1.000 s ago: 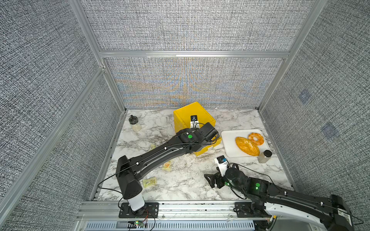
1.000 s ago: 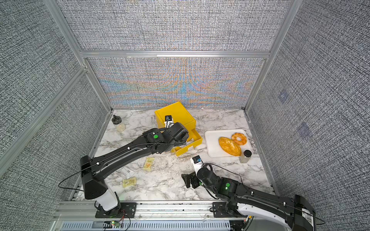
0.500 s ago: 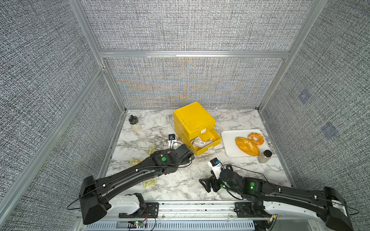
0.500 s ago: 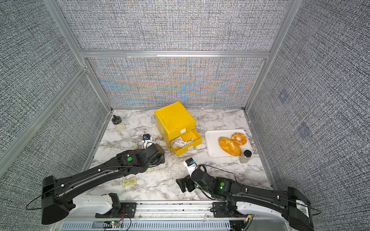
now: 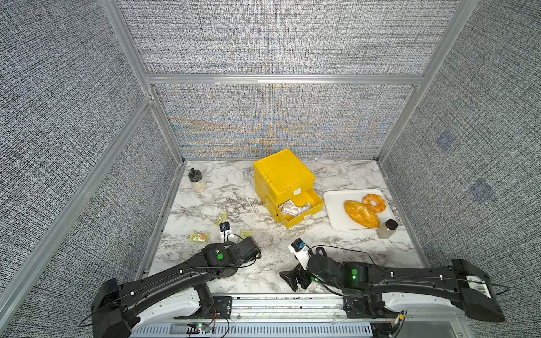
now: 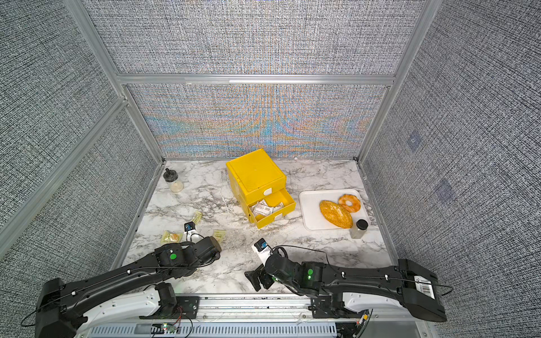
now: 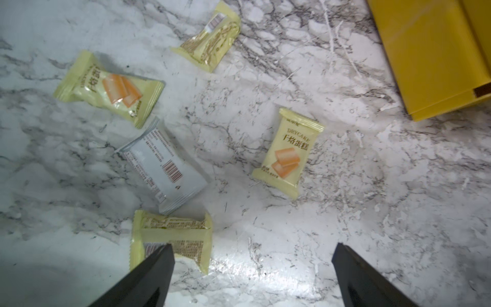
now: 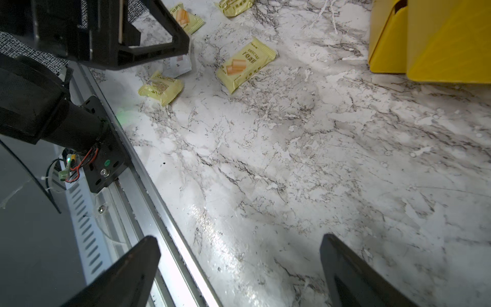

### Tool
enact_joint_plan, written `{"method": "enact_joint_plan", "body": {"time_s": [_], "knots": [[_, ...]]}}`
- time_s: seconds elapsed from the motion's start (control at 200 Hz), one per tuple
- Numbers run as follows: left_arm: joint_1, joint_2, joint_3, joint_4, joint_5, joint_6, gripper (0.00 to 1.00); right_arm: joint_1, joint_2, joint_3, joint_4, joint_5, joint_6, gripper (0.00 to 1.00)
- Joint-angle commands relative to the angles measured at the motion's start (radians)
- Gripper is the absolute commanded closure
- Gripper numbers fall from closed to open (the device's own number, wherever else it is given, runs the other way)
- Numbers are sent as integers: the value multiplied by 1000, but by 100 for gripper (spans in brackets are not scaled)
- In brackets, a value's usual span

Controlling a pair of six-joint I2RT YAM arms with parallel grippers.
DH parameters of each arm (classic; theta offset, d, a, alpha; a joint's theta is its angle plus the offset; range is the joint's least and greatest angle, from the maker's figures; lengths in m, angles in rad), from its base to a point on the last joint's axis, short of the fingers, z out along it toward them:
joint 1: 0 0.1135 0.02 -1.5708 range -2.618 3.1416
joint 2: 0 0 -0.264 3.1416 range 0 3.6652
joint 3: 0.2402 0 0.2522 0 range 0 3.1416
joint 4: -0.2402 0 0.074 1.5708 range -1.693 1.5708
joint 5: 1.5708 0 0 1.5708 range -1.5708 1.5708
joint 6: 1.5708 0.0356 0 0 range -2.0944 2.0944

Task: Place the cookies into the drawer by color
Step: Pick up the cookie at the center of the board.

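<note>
**Open and empty, ready for the next pick**

Marble bench (image 5: 351, 254) under everything. At its back, the yellow drawer (image 5: 282, 172) unit, with one drawer below the top one pulled out and already holding white cookies (image 5: 292, 208). Beside that, a white tray (image 5: 336, 204) with bread.

Nearer the front rail, the left tool (image 7: 252, 248): jaws spread to the full, nothing between them, hanging over a loose group of packets. The right tool (image 8: 240, 240): likewise spread wide and empty, above bare bench.

Seen from the left wrist: four pale yellow packets (image 7: 288, 152) and one white packet (image 7: 164, 164), all flat on the bench, the white one just beside two yellow ones, maybe touching.

Judged very light, soft and crinkly, with slippery film and a brittle cake inside. Best taken across the short width at the middle, with a gentle pinch, or by a sealed end fin; no hard squeeze.
</note>
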Motion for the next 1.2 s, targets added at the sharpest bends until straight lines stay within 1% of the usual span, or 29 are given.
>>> {"method": "enact_joint_plan", "body": {"time_s": [0.0, 0.075, 0.195, 0.35, 0.41, 0.5, 0.571, 0.766, 0.916, 1.001, 1.081, 1.196], "knots": [[1, -35, -39, -47, 5, -121, 1, 2, 3, 3, 32, 40, 10, 1], [0, -69, -72, -42, 13, -169, 1, 2, -16, -14, 38, 54, 26, 1], [3, -121, -116, -31, 17, -212, 1, 1, -58, -52, 56, 73, 40, 1], [23, -181, -158, -33, -5, -235, 1, 2, -86, -64, 36, 83, 43, 1], [51, -191, -165, -34, -12, -217, 1, 1, -91, -79, 51, 82, 46, 1], [123, -192, -159, -37, 17, -170, 1, 2, -84, -95, 76, 83, 52, 1], [163, -186, -159, -31, 21, -145, 1, 2, -69, -95, 82, 77, 51, 1], [295, -111, -99, -10, 23, -34, 1, 1, -13, -100, 136, 65, 47, 1], [368, -7, -57, 40, 42, 19, 5, 2, 25, -88, 138, 61, 53, 1], [399, 46, -39, 51, 46, 29, 7, 1, 19, -90, 137, 69, 62, 1], [425, 77, -38, 86, 46, 41, 7, 2, 6, -94, 125, 80, 65, 1], [479, 122, -48, 166, 102, 80, 7, 2, -23, -112, 119, 91, 77, 1]]}}
